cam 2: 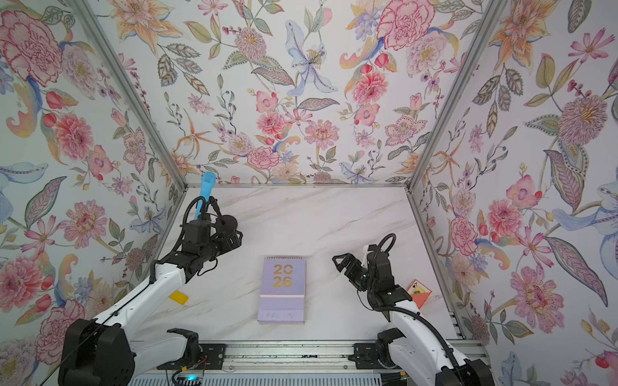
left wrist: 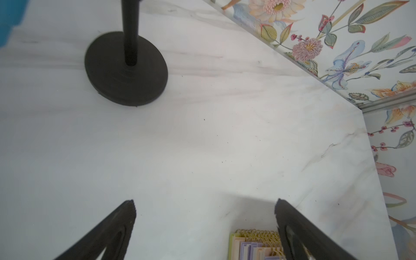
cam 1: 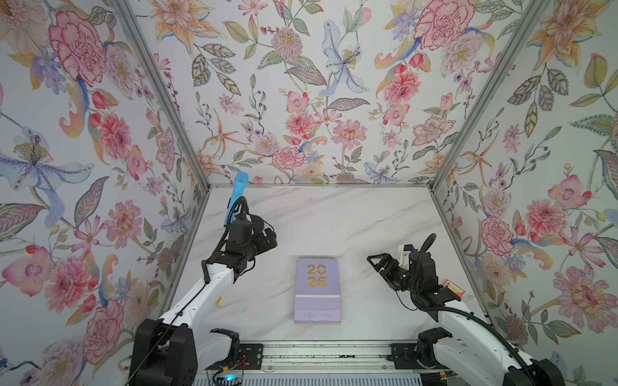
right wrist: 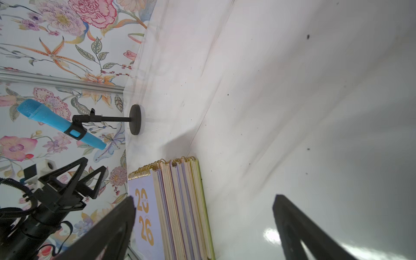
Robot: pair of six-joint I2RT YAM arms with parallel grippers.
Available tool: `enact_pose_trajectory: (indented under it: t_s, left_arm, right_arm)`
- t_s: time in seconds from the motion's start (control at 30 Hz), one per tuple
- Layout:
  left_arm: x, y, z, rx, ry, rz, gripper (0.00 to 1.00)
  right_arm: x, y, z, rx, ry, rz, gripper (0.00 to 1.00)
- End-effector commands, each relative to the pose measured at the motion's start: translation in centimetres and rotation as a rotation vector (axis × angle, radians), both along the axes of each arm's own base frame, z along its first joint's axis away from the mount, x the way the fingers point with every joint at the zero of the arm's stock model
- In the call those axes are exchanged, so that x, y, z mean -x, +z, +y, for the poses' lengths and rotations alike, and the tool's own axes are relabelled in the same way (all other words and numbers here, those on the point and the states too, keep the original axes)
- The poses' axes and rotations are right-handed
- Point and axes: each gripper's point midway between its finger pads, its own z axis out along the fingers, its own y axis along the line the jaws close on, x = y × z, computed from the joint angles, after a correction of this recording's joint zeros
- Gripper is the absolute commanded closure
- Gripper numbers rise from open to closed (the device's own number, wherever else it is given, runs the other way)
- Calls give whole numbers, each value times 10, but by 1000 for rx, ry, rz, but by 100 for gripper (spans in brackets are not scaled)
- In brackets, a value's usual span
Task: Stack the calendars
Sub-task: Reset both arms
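Observation:
The calendars (cam 1: 317,287) lie in one flat pile at the table's middle in both top views, topped by a lilac cover with gold "2026" (cam 2: 282,287). In the right wrist view the pile's edge (right wrist: 180,209) shows several lilac and peach layers with a yellow-green one lowest. The gold spirals (left wrist: 254,238) show in the left wrist view. My left gripper (left wrist: 204,202) hangs open to the pile's left and farther back, holding nothing (right wrist: 93,166). My right gripper (cam 1: 376,260) stands open to the pile's right, apart from it (right wrist: 203,198).
A blue microphone (cam 1: 239,187) on a black stand with a round base (left wrist: 126,69) stands at the back left, close to my left wrist. An orange playing card (cam 2: 419,292) lies by the right wall. A small yellow block (cam 2: 179,297) lies under my left arm.

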Motion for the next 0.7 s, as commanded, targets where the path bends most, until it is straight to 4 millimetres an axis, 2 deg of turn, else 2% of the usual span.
enact_pose_trajectory:
  t_s: [0.0, 0.13, 0.3, 0.37, 0.5, 0.6, 0.67]
  left_arm:
    - [-14, 38, 28, -195, 22, -205, 0]
    - [-11, 63, 57, -365, 122, -431, 0]
    - [16, 76, 87, -542, 266, -680, 0]
    - [22, 68, 96, -603, 295, -691, 0]
    - [19, 38, 104, -709, 276, -610, 0]
    - [17, 25, 109, -716, 300, -608, 0]
    - [23, 8, 113, -734, 305, -590, 0]
  right_arm:
    - [-11, 8, -11, 74, 29, -37, 1]
    - [-32, 16, -35, 176, -16, -96, 1]
    - [-56, 26, -78, 443, -129, -241, 1]
    - [-60, 33, -89, 526, -162, -338, 1]
    - [-58, 45, -115, 688, -282, -550, 1]
    - [-54, 46, -143, 710, -428, -545, 1]
    - [-56, 46, -150, 700, -442, -551, 1]
